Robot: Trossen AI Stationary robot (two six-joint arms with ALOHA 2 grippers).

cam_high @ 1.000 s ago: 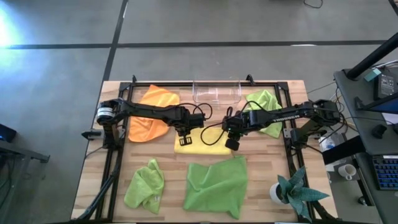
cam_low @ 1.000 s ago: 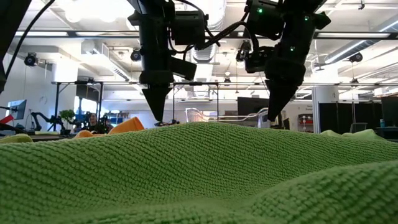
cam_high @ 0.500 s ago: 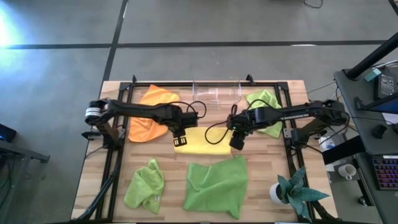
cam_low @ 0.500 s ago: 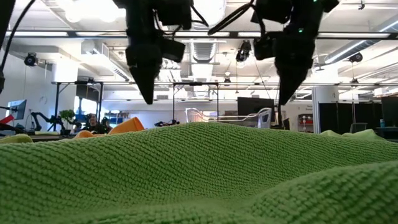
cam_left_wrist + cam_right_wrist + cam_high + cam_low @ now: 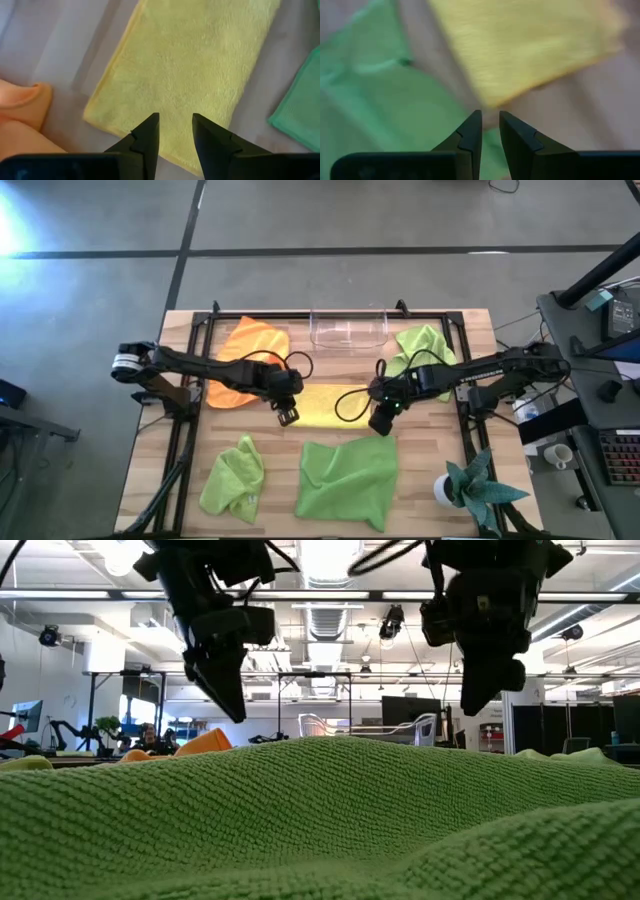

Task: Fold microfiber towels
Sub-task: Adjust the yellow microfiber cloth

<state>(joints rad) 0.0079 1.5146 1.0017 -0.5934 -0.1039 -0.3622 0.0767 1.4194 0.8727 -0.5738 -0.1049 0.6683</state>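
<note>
A yellow towel (image 5: 325,402), folded into a strip, lies flat on the wooden table's middle. My left gripper (image 5: 287,416) hovers open over its left near corner (image 5: 120,120), with nothing between the fingers. Above the towel's right near corner (image 5: 495,95) my right gripper (image 5: 380,423) stands open by a narrow gap, also with nothing in it. An orange towel (image 5: 240,365) lies bunched at the far left and a lime green one (image 5: 425,345) at the far right. Two more lime green towels lie near the front, one crumpled (image 5: 234,476) and one spread out (image 5: 348,480).
A clear plastic bin (image 5: 348,328) stands at the far edge, behind the yellow towel. A teal spiky plant in a white pot (image 5: 472,486) sits at the near right corner. Black rails (image 5: 185,430) run along the table's left and right sides.
Both grippers have come up off the yellow towel and drawn back toward the table's near edge, each rolling its wrist as it went. The yellow towel has stayed flat and folded where it was.
</note>
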